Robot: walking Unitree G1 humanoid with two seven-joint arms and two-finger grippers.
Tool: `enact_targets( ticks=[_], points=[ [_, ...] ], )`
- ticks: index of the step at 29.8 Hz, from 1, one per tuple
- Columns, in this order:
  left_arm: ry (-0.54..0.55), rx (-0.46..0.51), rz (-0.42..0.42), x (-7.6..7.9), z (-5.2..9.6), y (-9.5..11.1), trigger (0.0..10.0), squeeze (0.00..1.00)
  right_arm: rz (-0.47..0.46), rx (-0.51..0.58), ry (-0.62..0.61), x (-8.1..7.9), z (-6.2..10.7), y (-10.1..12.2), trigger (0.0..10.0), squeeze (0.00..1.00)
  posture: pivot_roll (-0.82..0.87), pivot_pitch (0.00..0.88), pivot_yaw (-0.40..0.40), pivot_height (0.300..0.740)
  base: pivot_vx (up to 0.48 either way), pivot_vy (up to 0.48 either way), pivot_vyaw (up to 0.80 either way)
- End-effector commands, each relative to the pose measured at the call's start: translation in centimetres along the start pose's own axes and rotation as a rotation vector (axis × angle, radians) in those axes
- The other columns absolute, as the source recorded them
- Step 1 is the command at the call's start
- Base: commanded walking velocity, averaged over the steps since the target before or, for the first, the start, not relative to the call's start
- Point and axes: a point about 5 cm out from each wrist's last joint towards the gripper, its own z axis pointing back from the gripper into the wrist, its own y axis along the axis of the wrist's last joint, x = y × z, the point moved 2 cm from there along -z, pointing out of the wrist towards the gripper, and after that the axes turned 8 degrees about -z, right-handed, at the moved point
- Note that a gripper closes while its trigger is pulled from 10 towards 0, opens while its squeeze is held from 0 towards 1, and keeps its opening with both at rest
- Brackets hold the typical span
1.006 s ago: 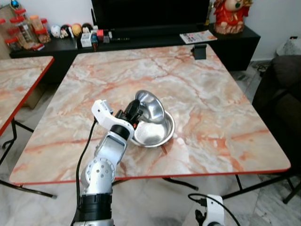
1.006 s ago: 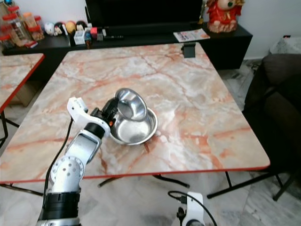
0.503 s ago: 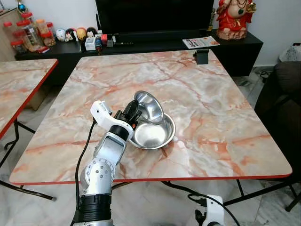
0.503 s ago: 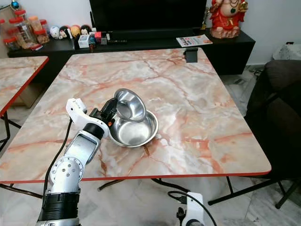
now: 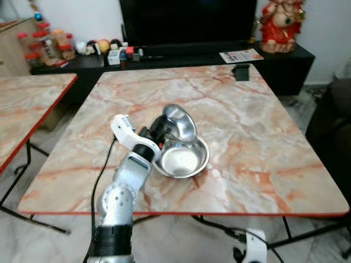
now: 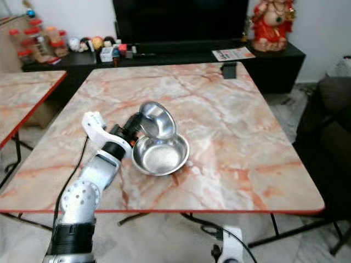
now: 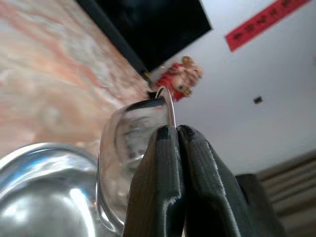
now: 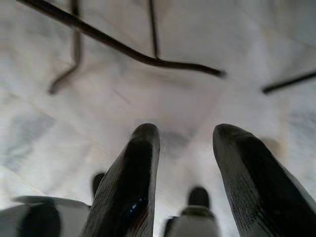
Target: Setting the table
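The small steel bowl (image 5: pixel 180 123) is tipped up on edge, its rim pinched in the left pincer (image 5: pixel 159 127), whose two fingers (image 7: pixel 163 182) are pressed together with only the thin metal lip between them. Directly below and just beyond the pincer sits the larger steel bowl (image 5: pixel 184 160), flat on the counter (image 5: pixel 263 131); the small bowl's lower edge rests in or touches it, though the exact contact cannot be made out.

The grip is narrow, on a thin, slick rim, and the bowl hangs off to one side of the fingers. That looks like the weak spot: the bowl could swivel or slip out as it is lifted clear, dropping back into the larger bowl and knocking it toward the near edge of the counter. Dragging rather than lifting could also pull the lower bowl along.

The right pincer (image 8: pixel 182 177) hangs low over the floor (image 8: pixel 187 103), fingers parted and holding nothing.
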Motion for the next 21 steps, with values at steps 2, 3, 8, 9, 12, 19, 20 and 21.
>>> enact_targets(
  ticks=[2,3,8,9,12,19,20,21],
  points=[
    [-0.03,-0.004,0.02,1.11,-0.19,-0.45,10.0,0.0,-0.001,-0.013,-0.02,0.84,0.18,-0.48,10.0,0.0,0.06,0.0,0.048,0.732,0.3,0.0,0.0],
    [-0.03,-0.004,0.021,1.11,-0.18,-0.46,10.0,0.0,-0.001,-0.013,-0.02,0.85,0.18,-0.47,10.0,0.0,0.06,0.0,0.047,0.732,0.3,0.0,0.0],
    [-0.031,-0.004,0.021,1.14,-0.19,-0.47,10.0,0.0,-0.002,-0.014,-0.02,0.85,0.17,-0.46,10.0,0.0,0.06,0.0,0.047,0.732,0.297,0.0,0.0],
    [-0.031,-0.004,0.02,1.14,-0.19,-0.46,10.0,0.0,-0.002,-0.014,-0.021,0.85,0.17,-0.45,10.0,0.0,0.07,0.0,0.047,0.732,0.3,0.0,0.0],
    [-0.03,-0.002,0.022,1.14,-0.19,-0.42,10.0,0.0,-0.002,-0.013,-0.02,0.83,0.17,-0.44,10.0,0.0,0.07,0.0,0.046,0.732,0.296,0.0,0.0],
    [-0.02,-0.01,0.02,0.94,-0.11,-0.48,10.0,0.0,-0.002,-0.015,-0.018,0.79,0.17,-0.49,10.0,0.0,0.07,0.0,0.049,0.732,0.151,0.0,0.0],
    [-0.02,-0.01,0.026,0.92,-0.1,-0.49,10.0,0.0,-0.002,-0.015,-0.018,0.78,0.17,-0.49,10.0,0.0,0.07,0.0,0.049,0.732,0.0,0.0,0.0],
    [-0.022,-0.01,0.027,0.94,-0.09,-0.48,10.0,0.0,-0.003,-0.015,-0.019,0.77,0.17,-0.49,10.0,0.0,0.07,0.0,0.049,0.732,0.0,0.0,0.0]
  ],
)
